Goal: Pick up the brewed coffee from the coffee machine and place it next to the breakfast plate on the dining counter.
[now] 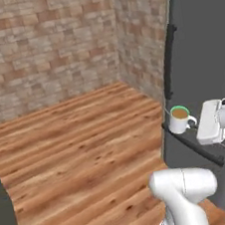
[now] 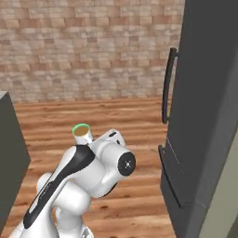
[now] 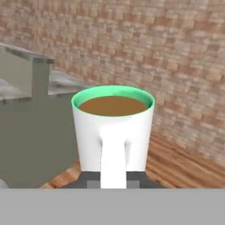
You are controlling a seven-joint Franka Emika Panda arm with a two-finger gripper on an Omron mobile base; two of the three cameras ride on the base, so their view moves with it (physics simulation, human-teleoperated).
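Observation:
The brewed coffee [image 1: 179,120] is a white mug with a green rim and brown liquid, held upright in the air above the wooden floor. My gripper [image 1: 192,123] is shut on the mug's handle side. In the hand view the mug [image 3: 113,127] stands just ahead, its handle between my dark fingertips [image 3: 90,179]. From the right base view the mug's green rim [image 2: 81,129], coffee and white body show beyond my arm. A grey-green ledge with a pale veined top, likely the dining counter [image 3: 30,127], lies at the left of the hand view. The coffee machine and breakfast plate are out of view.
A tall dark grey fridge [image 1: 197,53] with long black handles [image 2: 166,86] stands close on the right. A brick wall [image 1: 45,43] closes the room behind the wooden floor [image 1: 75,154]. A dark cabinet side [image 2: 9,158] sits at the left edge.

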